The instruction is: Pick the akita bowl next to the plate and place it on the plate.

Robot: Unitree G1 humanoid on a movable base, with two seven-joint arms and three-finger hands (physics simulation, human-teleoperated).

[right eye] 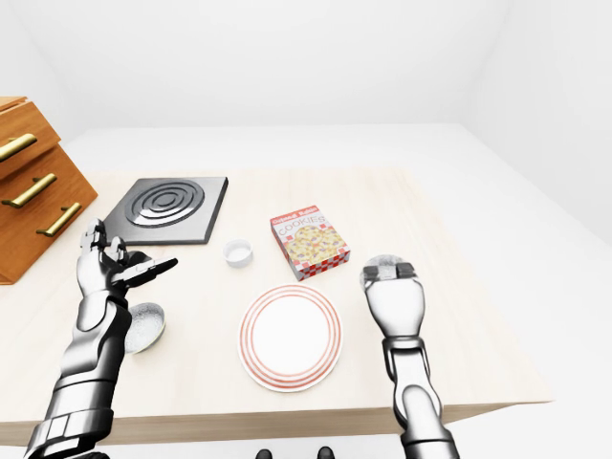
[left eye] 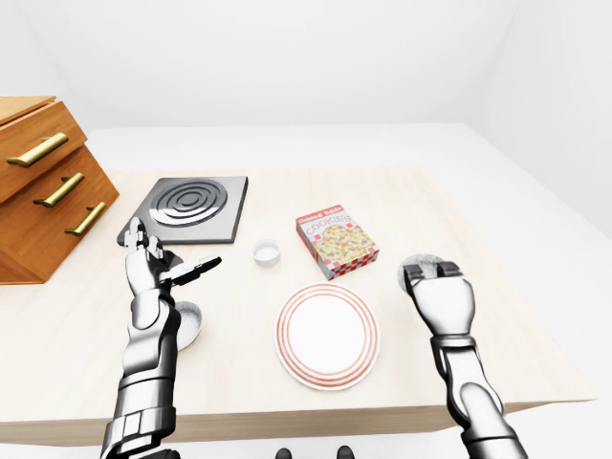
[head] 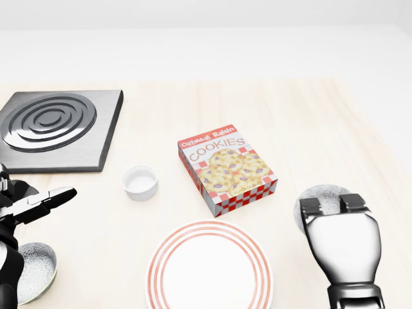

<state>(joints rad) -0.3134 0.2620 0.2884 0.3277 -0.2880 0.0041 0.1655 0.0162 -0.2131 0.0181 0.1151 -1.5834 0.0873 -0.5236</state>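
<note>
The bowl [head: 322,201] sits right of the plate [head: 209,270], under the right hand [head: 340,241], whose fingers may be on its rim, though I cannot tell; it looks small, hard and light, so hold the rim.

eyes: high, wide, looking down over table [left eye: 478,335] | head: closer, steeper | shared: plate [head: 209,270]

Left robot hand [left eye: 163,260] raised, fingers spread; right robot hand [head: 338,215] knuckles up, fingers curled
</note>
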